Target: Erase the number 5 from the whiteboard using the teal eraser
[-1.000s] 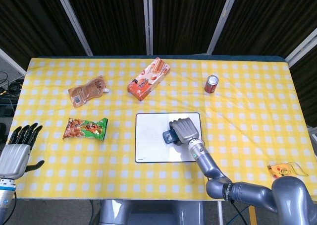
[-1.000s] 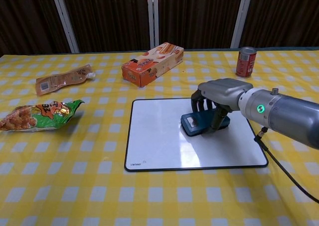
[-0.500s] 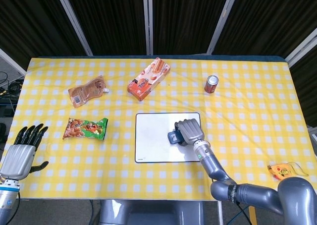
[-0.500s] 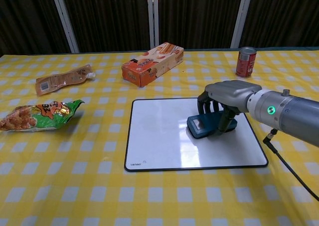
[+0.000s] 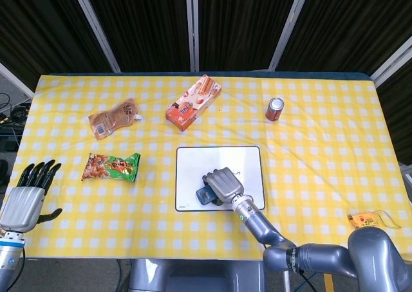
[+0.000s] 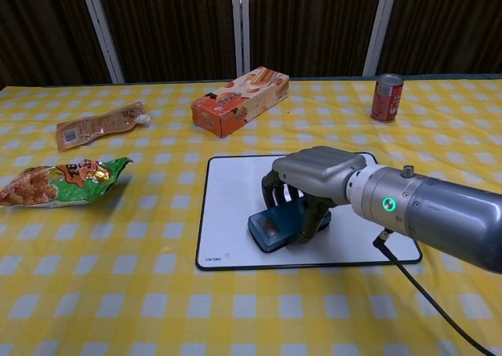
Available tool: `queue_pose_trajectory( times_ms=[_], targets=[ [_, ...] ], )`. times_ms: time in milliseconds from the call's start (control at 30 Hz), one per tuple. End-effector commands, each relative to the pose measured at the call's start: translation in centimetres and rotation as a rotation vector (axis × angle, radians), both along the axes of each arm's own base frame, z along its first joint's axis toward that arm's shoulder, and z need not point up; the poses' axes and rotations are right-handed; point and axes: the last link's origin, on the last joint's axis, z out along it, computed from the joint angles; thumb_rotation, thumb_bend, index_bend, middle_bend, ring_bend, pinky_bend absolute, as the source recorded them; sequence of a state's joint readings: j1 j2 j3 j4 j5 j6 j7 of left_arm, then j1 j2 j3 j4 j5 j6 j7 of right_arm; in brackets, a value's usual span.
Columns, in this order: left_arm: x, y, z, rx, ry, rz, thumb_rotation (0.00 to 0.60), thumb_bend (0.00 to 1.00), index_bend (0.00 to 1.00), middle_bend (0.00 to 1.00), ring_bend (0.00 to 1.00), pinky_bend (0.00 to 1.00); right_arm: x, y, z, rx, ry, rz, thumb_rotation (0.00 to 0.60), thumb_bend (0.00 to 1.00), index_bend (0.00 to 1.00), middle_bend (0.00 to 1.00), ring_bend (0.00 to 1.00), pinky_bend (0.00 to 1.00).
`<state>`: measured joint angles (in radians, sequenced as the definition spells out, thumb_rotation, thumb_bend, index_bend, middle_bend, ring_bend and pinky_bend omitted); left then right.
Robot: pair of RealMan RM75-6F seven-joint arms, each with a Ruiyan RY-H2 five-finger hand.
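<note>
Yellow checked tablecloth (image 5: 322,144), dark curtains (image 5: 238,22) behind. Right hand (image 6: 314,179) gripping eraser (image 6: 271,229) on whiteboard's (image 6: 235,183) near edge. Only overhead: left hand (image 5: 26,199), fingers spread, holding nothing.

A rectangular table (image 5: 335,144) draped in a yellow-and-white checked cloth is carrying everything. A black-framed whiteboard (image 5: 193,170) is lying flat near its middle. Behind the board an orange cardboard snack box (image 5: 193,103) is sitting at an angle, and a small red drink can (image 5: 275,109) is standing upright to the right. A tan foil pouch (image 5: 113,118) and a green snack bag (image 5: 111,166) are lying on the left. A small orange packet (image 5: 367,220) is resting near the right front corner.
</note>
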<state>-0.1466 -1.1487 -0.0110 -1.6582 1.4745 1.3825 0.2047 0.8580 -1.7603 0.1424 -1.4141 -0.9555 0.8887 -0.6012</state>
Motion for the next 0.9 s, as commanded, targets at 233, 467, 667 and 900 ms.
queue_pose_trajectory(
  times_ms=[233, 467, 667, 900],
  targets=[
    [-0.1, 0.1, -0.1, -0.001, 0.003, 0.007, 0.6, 0.12, 0.0, 0.0, 0.0, 0.0, -2.8, -2.9, 1.4, -0.109, 0.015, -0.085, 0.6, 0.18, 0.81, 0.7, 0.71, 0.74],
    [-0.2, 0.1, -0.1, -0.002, 0.006, 0.011, 0.6, 0.13, 0.0, 0.0, 0.0, 0.0, -5.9, -4.5, 3.4, -0.175, 0.062, -0.138, 0.6, 0.18, 0.81, 0.7, 0.71, 0.74],
    [-0.2, 0.2, 0.1, 0.005, -0.001, 0.013, 0.6, 0.13, 0.0, 0.0, 0.0, 0.0, -7.3, -4.9, 4.7, -0.196, 0.058, -0.172, 0.6, 0.18, 0.81, 0.7, 0.71, 0.74],
    [0.0, 0.3, 0.0, 0.003, 0.004, 0.005, 0.6, 0.13, 0.0, 0.0, 0.0, 0.0, -5.5, -3.0, 3.2, -0.121, 0.034, -0.106, 0.6, 0.18, 0.81, 0.7, 0.71, 0.74]
  ],
)
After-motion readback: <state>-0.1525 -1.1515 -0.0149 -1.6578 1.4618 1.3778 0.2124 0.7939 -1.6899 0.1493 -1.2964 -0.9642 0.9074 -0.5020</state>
